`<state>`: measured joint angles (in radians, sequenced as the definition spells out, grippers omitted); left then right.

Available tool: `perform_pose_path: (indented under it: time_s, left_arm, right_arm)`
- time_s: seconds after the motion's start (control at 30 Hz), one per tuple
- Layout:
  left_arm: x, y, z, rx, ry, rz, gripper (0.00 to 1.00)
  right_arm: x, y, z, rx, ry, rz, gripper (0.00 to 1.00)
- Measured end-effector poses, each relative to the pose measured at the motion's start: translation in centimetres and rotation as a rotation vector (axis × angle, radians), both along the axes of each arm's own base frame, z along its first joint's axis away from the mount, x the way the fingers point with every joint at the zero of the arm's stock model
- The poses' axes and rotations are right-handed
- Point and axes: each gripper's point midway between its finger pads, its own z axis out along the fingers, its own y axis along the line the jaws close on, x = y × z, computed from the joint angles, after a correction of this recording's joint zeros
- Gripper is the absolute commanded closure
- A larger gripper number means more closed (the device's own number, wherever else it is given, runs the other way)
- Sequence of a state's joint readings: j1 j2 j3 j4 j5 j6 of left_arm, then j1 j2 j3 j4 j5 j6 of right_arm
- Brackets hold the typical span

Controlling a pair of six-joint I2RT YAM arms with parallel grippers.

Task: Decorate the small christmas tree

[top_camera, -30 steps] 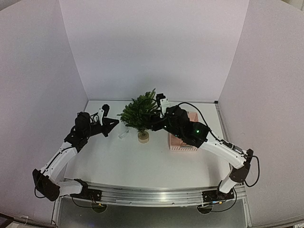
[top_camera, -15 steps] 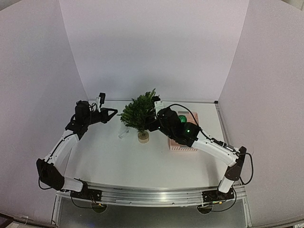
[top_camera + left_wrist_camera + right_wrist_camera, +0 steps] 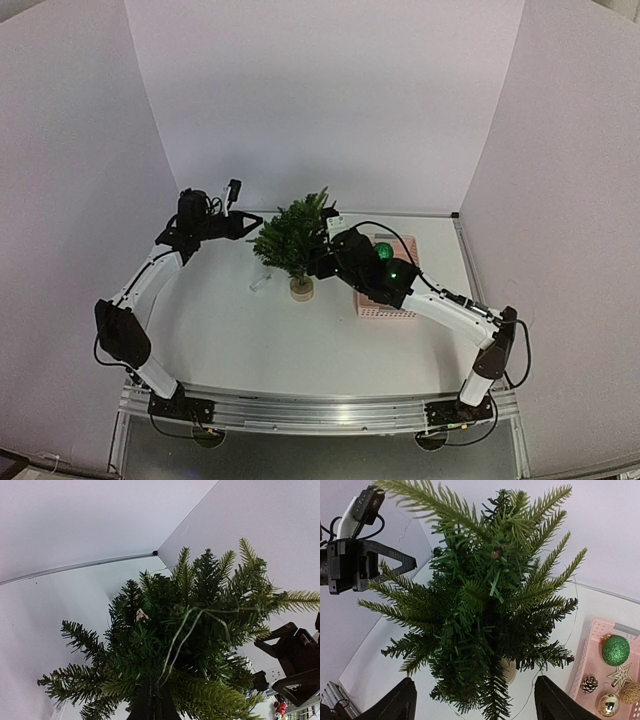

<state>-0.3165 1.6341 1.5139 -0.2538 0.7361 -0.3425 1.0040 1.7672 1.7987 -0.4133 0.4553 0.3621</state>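
Raised since a second ago, the left gripper (image 3: 252,226) now hangs clenched just beside the upper branches of the small christmas tree (image 3: 293,240), which stands mid-table. On the tree's other side the right gripper (image 3: 474,682) faces the foliage with jaws spread wide, gripping nothing. A pink basket (image 3: 385,308) beneath that arm holds a green bauble (image 3: 615,650)

White links (image 3: 150,283), black joints (image 3: 122,335) — green LED (image 3: 397,267), black cables.

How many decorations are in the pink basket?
5 in the pink basket: green glitter ball uppermost, pinecone and star below it, gold bauble and twine ball lowest. More may be hidden past the edge.
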Motion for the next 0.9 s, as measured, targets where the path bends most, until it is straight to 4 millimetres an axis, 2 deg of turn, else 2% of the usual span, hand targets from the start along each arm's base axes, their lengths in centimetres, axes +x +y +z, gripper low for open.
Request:
perform_pose_path:
  time_s: [0.27,0.43,0.53,0.63,0.77,0.9]
  left_arm:
    - [0.3,-3.0,0.4,0.053,-0.023,-0.081,1.00]
    - [0.4,-4.3,-1.5,0.092,0.032,-0.110,0.99]
    - [0.4,-4.4,-3.1,0.111,0.080,-0.113,0.92]
    - [0.5,-4.4,-3.5,0.118,0.092,-0.113,0.79]
    - [0.5,-4.3,-3.1,0.125,0.077,-0.110,0.62]
    - [0.8,-3.9,-1.9,0.133,0.055,-0.097,0.52]
  right_arm:
    - [0.0,0.1,-0.6,0.007,0.019,-0.003,0.21]
    - [0.2,0.2,-1.2,0.009,0.034,-0.007,0.22]
    - [0.3,0.3,-1.4,0.010,0.039,-0.009,0.22]
    - [0.3,0.3,-1.4,0.014,0.042,-0.010,0.22]
    - [0.3,0.3,-1.5,0.016,0.047,-0.010,0.22]
    - [0.3,0.3,-1.9,0.012,0.052,-0.012,0.22]
